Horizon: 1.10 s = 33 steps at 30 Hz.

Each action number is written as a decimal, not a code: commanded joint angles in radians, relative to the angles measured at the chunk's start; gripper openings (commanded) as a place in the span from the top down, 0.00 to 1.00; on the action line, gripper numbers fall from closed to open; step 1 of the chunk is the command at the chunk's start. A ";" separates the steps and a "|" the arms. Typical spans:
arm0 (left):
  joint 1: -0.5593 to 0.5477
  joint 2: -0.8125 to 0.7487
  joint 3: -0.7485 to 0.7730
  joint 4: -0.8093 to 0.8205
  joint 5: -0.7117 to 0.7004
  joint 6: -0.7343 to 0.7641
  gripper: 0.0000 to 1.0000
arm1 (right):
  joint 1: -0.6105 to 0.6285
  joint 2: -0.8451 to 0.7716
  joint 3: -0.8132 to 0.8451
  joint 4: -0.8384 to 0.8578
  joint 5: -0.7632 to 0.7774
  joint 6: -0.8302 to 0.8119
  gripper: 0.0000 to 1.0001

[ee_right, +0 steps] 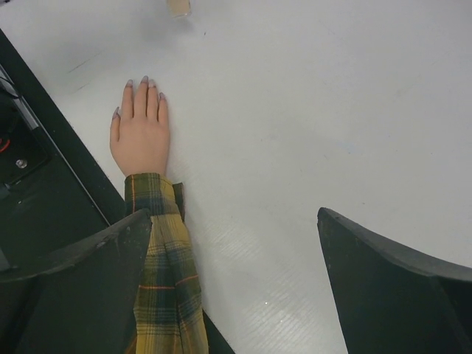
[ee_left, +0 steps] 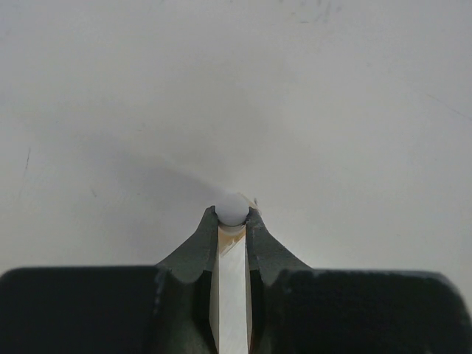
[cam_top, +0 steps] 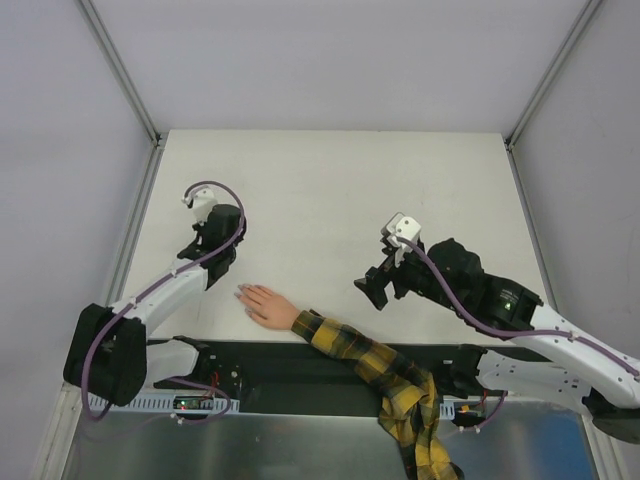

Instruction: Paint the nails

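Flesh-coloured hand [cam_top: 266, 303] lying flat and palm down on the white table [cam_top: 330, 190], fingers together, at the end of a yellow-and-black plaid sleeve [cam_top: 372, 366]; nails [ee_right: 144, 80] tiny, greyish in the right wrist view, at the fingertips that point away from the sleeve; left gripper [cam_top: 195, 246] out beyond those fingertips and apart from them, jaws clamped on a thin pale stick [ee_left: 233, 254] with a rounded white tip, seen against bare table; right gripper [cam_top: 376, 287] on the little-finger side, back beside the sleeve and clear of it, jaws spread wide over the table.
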 commanded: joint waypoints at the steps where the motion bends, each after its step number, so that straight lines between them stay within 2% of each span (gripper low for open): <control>1: 0.109 0.097 0.041 0.089 -0.061 -0.122 1.00 | -0.009 -0.052 -0.021 0.004 0.005 0.041 0.04; 4: 0.179 0.186 0.078 0.067 -0.032 -0.179 1.00 | -0.015 -0.078 -0.026 -0.002 -0.007 0.060 0.04; 8: 0.196 0.261 0.118 0.061 -0.099 -0.193 1.00 | -0.018 -0.107 -0.035 -0.007 -0.011 0.067 0.04; 13: 0.213 0.336 0.200 0.038 -0.078 -0.214 1.00 | -0.023 -0.116 -0.031 -0.017 -0.007 0.072 0.04; 18: 0.213 0.393 0.250 0.024 -0.075 -0.210 0.86 | -0.023 -0.129 -0.027 -0.033 -0.006 0.080 0.04; 27: 0.212 0.433 0.265 0.017 -0.050 -0.202 0.83 | -0.024 -0.136 -0.020 -0.042 -0.004 0.086 0.04; 33: 0.209 0.434 0.276 -0.002 -0.041 -0.185 0.75 | -0.024 -0.127 -0.031 -0.031 -0.012 0.089 0.04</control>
